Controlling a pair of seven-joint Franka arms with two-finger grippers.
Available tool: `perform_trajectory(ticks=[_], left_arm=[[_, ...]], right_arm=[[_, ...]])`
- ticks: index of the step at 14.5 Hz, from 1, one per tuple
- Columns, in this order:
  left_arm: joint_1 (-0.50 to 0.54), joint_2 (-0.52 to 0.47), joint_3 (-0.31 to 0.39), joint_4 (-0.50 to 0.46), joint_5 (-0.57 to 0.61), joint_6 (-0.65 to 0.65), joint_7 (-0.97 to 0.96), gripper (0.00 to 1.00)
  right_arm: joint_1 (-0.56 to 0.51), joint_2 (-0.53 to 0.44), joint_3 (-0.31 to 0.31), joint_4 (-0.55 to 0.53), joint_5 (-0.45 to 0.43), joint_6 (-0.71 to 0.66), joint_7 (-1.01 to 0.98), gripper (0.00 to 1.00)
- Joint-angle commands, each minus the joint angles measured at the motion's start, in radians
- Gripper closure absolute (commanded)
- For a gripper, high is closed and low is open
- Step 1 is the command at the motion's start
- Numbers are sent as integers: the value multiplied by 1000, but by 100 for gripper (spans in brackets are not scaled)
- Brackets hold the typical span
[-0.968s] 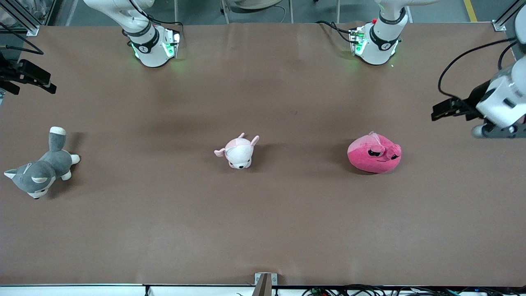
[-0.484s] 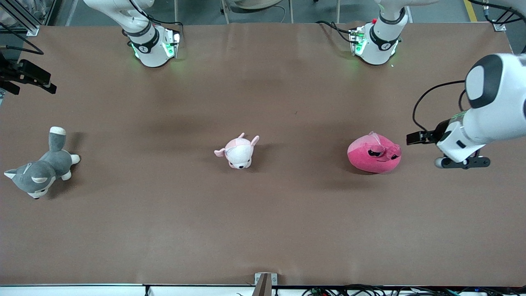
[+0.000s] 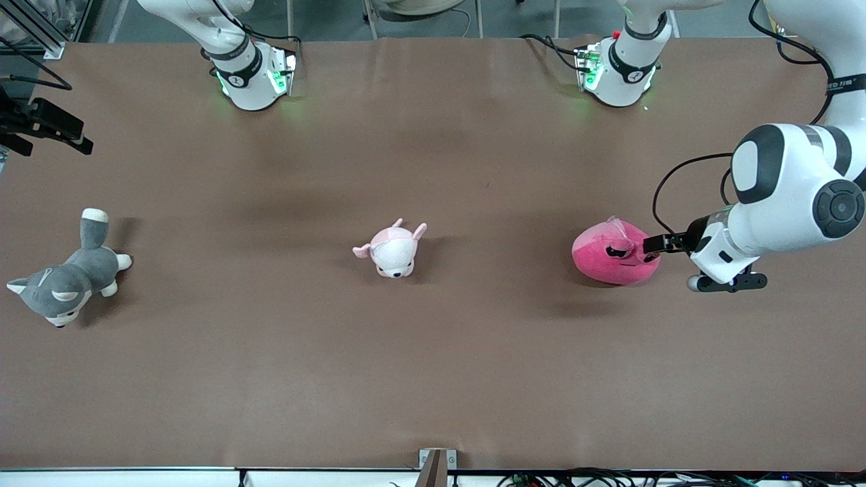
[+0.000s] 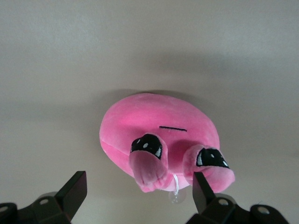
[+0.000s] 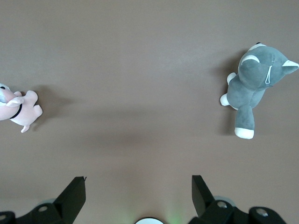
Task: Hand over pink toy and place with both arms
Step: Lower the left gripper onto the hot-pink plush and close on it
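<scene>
Your pink toy is the landmark: it lies on the table toward the left arm's end, with the puppy and grey cat well apart from it toward the right arm's end. Your left gripper hangs well above the toy, fingers spread wide, nothing held. The right gripper waits high over the table between the puppy and the cat, also spread and empty. Risk: closing off-centre pinches only an eye bulge or the hanging tag, and the soft plush slips loose mid-handover.
</scene>
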Motion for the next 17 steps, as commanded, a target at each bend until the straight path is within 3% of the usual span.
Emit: perform_trajectory(ticks=[1, 8, 15, 17], left_arm=[[-5, -9, 2, -37, -12, 18, -8, 5], [-7, 20, 2, -54, -13, 67, -25, 24], [-7, 38, -16, -60, -13, 75, -96, 75], [-7, 35, -21, -53, -13, 69, -108, 85]], right_arm=[[-7, -13, 5, -11, 6, 6, -10, 0], [-6, -13, 5, -9, 6, 6, -10, 0], [-10, -1, 3, 12, 0, 9, -10, 0], [-17, 21, 2, 14, 0, 22, -10, 0]])
